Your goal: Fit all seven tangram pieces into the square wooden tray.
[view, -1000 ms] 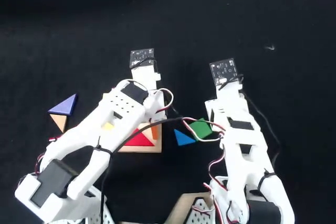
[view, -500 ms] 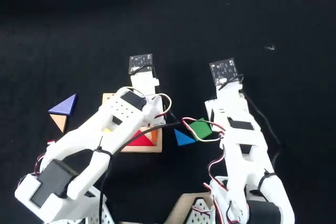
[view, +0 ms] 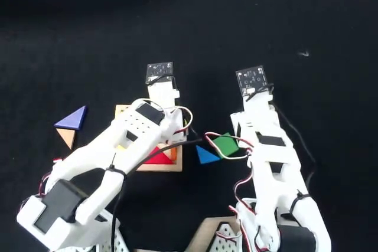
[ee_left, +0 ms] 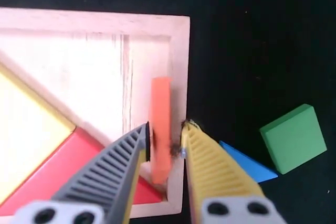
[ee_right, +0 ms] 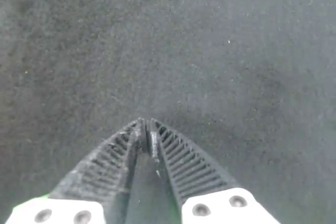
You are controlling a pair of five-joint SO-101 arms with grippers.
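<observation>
The left gripper (ee_left: 165, 141) hangs over the tray (ee_left: 94, 22) with its jaws opening around the orange piece (ee_left: 160, 103). The piece stands on its thin edge between them; the grey finger is against it and the yellow finger is hard by its other face. From the tray's centre in the high view, the piece sits at about 4 o'clock, just inside the 3 o'clock wall. Its long axis runs 12 to 6, parallel to that wall. With the wall tight on that side, I judge it can only be laid flat by tipping it toward 9 o'clock, onto the bare wood there.

Two other pieces already lie flat in the tray. The red triangle (ee_left: 58, 171) fills the 6 o'clock side, with a corner reaching the foot of the orange piece. The yellow triangle (ee_left: 26, 129) sits against it toward 9 o'clock. The floor toward 12 o'clock is bare wood.

Just outside the 3 o'clock wall lies the blue triangle (view: 205, 155). The green square (view: 225, 144) is just beside it at about 2 o'clock. Both lie near the right arm's flank, so that arm is the nearer one to them.

The purple triangle (view: 72, 119) and the tan triangle (view: 67, 138) lie together at 9 o'clock of the tray, well apart from it and nearer the left arm.

Farther out, at 12 o'clock of the green square, the right gripper (ee_right: 145, 132) is over bare black cloth with its jaws pressed together on nothing.
</observation>
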